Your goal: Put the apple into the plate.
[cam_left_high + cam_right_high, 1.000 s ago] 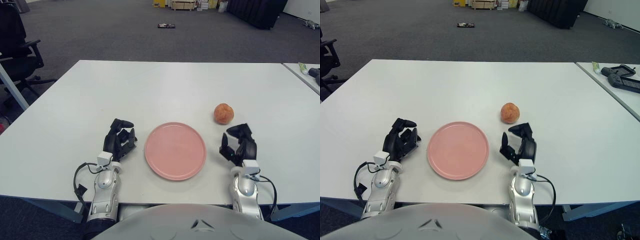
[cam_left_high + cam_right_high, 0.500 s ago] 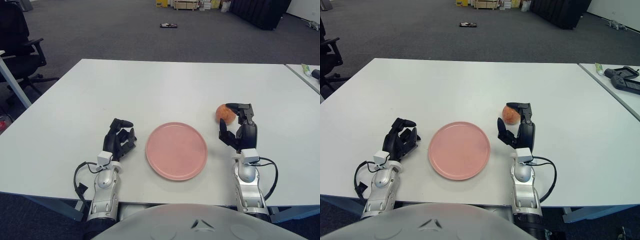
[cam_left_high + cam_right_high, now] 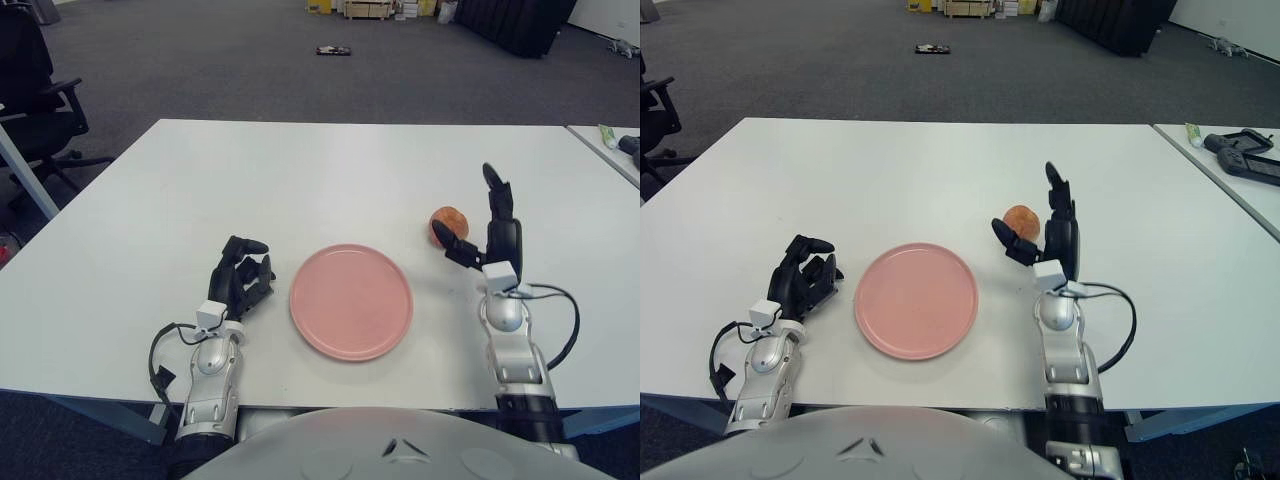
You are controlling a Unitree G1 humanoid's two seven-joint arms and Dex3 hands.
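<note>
At the far left a dark office chair [image 3: 35,95] stands on the grey carpet beside the white counter [image 3: 300,180]. Near the counter's front edge, the left robot hand [image 3: 238,283] shows just left of the pink plate [image 3: 351,301] — its black fingers are curled in on themselves and hold nothing. The plate sits flat in the middle of the near part of the counter, with nothing on it.

Right of the plate and a little farther back lies the apple [image 3: 1021,220], orange-red, on the counter surface and well clear of the plate's rim. The right robot hand [image 3: 1048,230] is raised just beside the apple on its right: the fingers [image 3: 1054,190] are spread, two pointing up and away, while the thumb reaches low toward the fruit's near left side. The hand is released — it is not closed around the apple, though whether the thumb tip touches the skin cannot be told.

At the far right a second table edge carries a dark device [image 3: 1243,155] and a small green-capped tube [image 3: 1192,131].
</note>
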